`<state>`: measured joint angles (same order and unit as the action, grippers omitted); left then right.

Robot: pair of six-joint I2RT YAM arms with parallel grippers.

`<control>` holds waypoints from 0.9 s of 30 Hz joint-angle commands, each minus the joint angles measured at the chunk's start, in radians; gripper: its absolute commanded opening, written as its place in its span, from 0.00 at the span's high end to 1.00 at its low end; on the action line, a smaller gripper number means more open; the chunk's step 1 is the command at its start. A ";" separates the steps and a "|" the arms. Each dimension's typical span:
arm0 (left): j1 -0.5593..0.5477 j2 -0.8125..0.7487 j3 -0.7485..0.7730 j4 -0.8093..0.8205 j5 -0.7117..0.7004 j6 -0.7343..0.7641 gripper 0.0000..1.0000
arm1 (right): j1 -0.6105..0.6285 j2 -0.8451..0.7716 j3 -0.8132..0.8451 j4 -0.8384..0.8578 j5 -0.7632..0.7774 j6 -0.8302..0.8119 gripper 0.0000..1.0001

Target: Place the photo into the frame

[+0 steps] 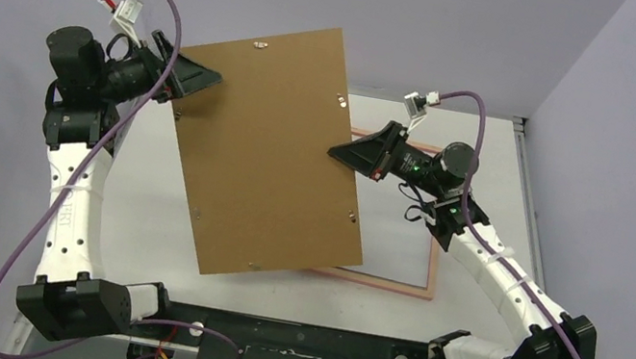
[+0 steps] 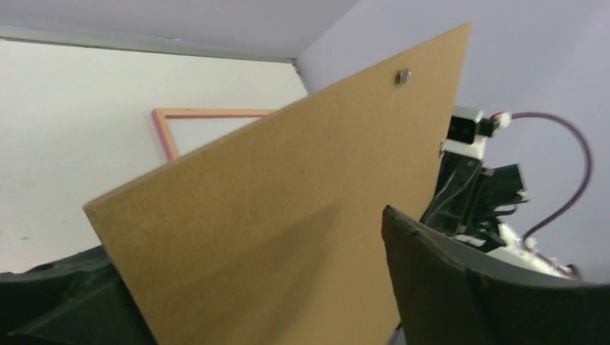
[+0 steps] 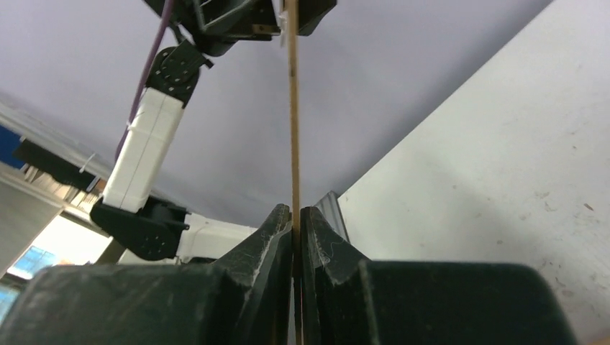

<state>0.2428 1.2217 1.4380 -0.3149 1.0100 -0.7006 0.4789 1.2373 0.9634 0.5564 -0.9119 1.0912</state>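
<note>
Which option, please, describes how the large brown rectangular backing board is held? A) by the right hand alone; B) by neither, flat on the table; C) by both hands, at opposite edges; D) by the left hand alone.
A: the right hand alone clamps an edge of the board, tilted above the thin pink rectangular frame.

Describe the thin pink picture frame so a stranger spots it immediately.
Start at the white table's right half. Lying flat there, partly hidden under the raised brown rectangular board, is the thin pink rectangular frame. Only it is pink and rests on the table.
</note>
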 commanded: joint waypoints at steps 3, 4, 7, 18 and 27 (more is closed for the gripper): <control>-0.002 0.010 0.098 -0.161 -0.135 0.167 0.04 | -0.019 -0.032 0.139 -0.299 0.214 -0.119 0.95; -0.001 0.017 0.104 -0.182 -0.154 0.189 0.04 | -0.028 -0.028 0.153 -0.337 0.228 -0.125 0.95; 0.012 0.033 0.123 -0.241 -0.234 0.248 0.04 | -0.056 -0.025 0.204 -0.496 0.293 -0.166 0.95; -0.057 0.076 0.075 -0.358 -0.363 0.428 0.04 | -0.314 -0.083 0.320 -0.892 0.474 -0.271 0.95; -0.353 0.177 -0.099 -0.240 -0.478 0.465 0.06 | -0.505 -0.125 0.313 -1.049 0.390 -0.347 0.95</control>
<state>-0.0238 1.3483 1.3788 -0.6262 0.5949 -0.2722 0.0254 1.1667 1.2221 -0.5053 -0.4355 0.7624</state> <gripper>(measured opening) 0.969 0.074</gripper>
